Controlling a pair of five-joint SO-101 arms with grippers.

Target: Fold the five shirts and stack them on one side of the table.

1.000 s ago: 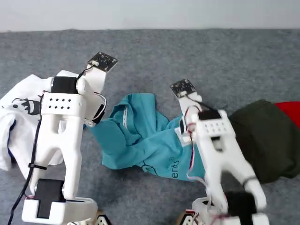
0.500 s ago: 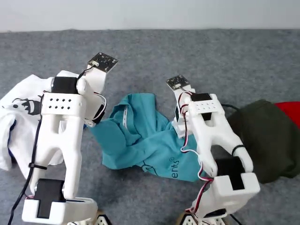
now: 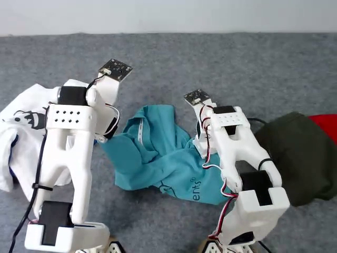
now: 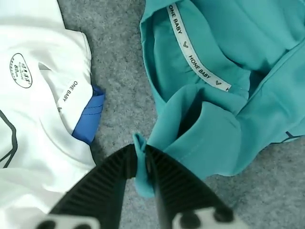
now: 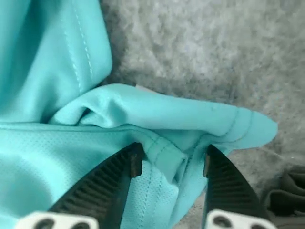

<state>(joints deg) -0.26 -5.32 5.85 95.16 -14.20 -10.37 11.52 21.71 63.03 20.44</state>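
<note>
- Right arm (image 3: 237, 153) is holding still now, after lowering its gripper onto the teal shirt (image 3: 158, 153) edge.
- Left arm isn't moving, and the shirt is lying as it was.
- Right gripper (image 5: 171, 164) is sitting partly open, jaws straddling a stitched hem fold and not clamping yet.
- Left gripper (image 4: 141, 164) is pinching closed on a thin fold of the teal edge, just beside the white shirt (image 4: 33, 95).
- My read: the right side is lining up a second grip so the pair can spread the teal shirt flat. Folding isn't started and nothing is stacked.
- Teal shirt is lying crumpled mid-table between the arms. It's a thin, smooth, slightly meshy knit with double-stitched hems and a taped collar, draping in soft ridges.
- White shirt is bunching on the left-arm side. It's printed, with blue cloth (image 4: 88, 119) poking out from under it.
- Dark green shirt (image 3: 300, 153) is heaping on the right-arm side, looking heavier, next to a red shirt (image 3: 326, 124).
- Grey table cover (image 3: 210, 58) is looking fuzzy, like felt, and is likely dragging on the fabric.
</note>
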